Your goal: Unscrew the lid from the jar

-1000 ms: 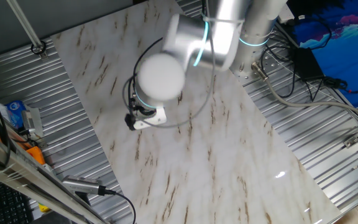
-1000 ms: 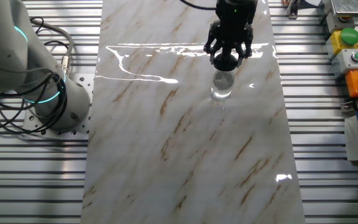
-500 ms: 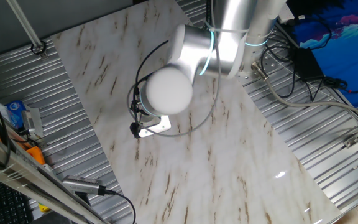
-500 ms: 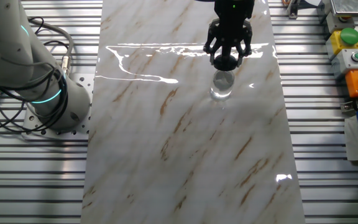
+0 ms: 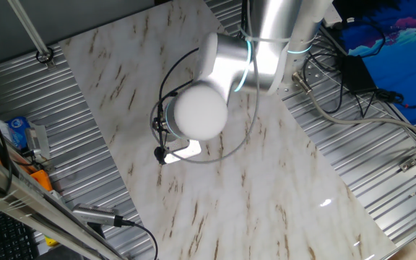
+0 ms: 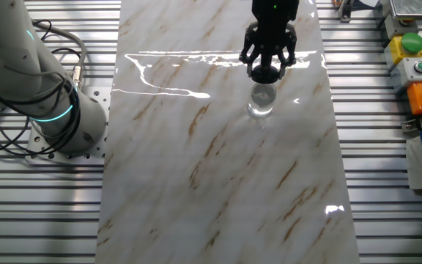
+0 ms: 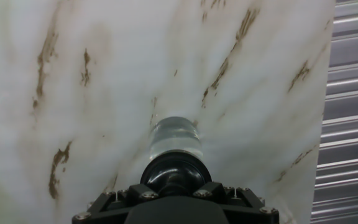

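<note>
Gripper [image 6: 265, 71] clenched around black lid [image 7: 176, 171], clear jar [image 6: 262, 100] directly beneath it.

Two high fixed views face the table [image 6: 218, 183] oppositely; hand view close.

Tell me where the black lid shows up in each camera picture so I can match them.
One fixed view: not visible, hidden under the arm's round white joint.
The other fixed view: upper centre-right, the lid held in the pincer just above the jar.
Hand view: bottom centre, the lid below the jar.
Shared landmark: the brown-veined marble tabletop.
</note>
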Robot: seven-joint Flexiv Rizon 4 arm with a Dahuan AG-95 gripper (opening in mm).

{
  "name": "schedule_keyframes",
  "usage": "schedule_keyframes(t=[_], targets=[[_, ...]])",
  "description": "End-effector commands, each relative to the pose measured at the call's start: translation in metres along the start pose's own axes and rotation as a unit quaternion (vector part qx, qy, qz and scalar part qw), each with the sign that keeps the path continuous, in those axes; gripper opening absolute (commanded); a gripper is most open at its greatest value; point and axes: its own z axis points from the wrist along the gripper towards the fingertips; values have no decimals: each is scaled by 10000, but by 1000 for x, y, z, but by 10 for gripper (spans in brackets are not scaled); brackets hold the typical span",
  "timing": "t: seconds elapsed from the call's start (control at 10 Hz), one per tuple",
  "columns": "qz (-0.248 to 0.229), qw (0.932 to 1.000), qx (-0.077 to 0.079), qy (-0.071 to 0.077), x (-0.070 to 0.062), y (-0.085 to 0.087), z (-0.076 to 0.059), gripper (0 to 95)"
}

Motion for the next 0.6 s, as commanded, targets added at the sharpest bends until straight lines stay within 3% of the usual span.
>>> schedule_keyframes(t=[0.1, 0.6], targets=[[-23, 10000, 23, 4, 1, 1, 0, 0], [-94, 9997, 124, 174, 1, 1, 0, 0]])
